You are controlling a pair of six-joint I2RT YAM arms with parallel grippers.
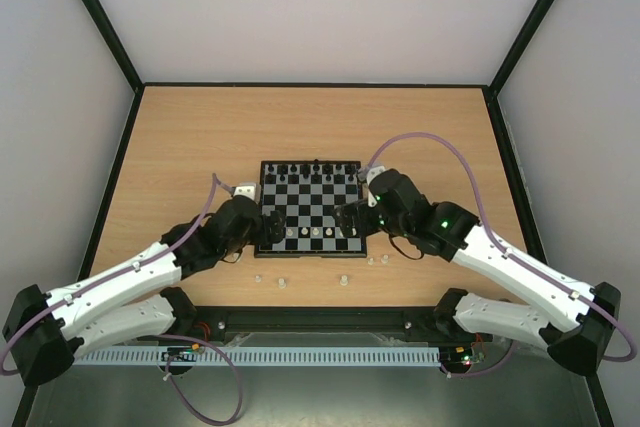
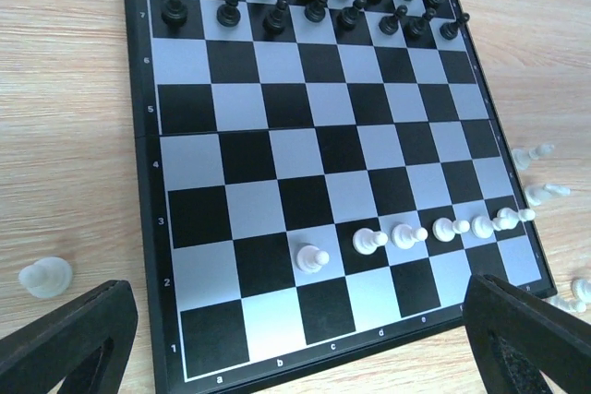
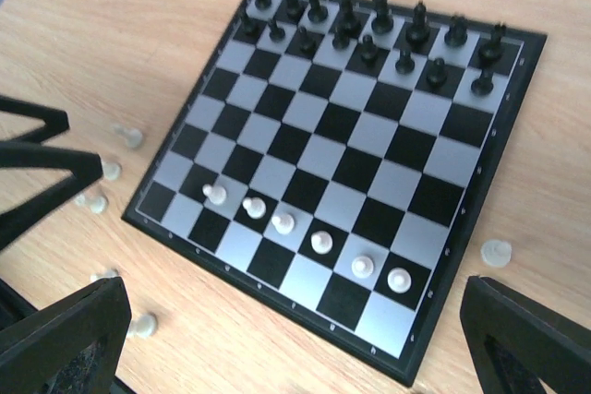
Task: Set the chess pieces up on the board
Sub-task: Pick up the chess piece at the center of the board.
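The board [image 1: 311, 209] lies on the table [image 1: 200, 137], roughly at its middle. One set of chess pieces [image 2: 317, 5] fills the two ranks along the board's far edge, one piece to each square. Six pawns [image 2: 404, 234] of the other set stand side by side on the second rank from the near edge, reaching to the right-hand file. Loose pieces [image 1: 282, 280] lie on the table off the board — some before its near edge, others beside its left and right edges.
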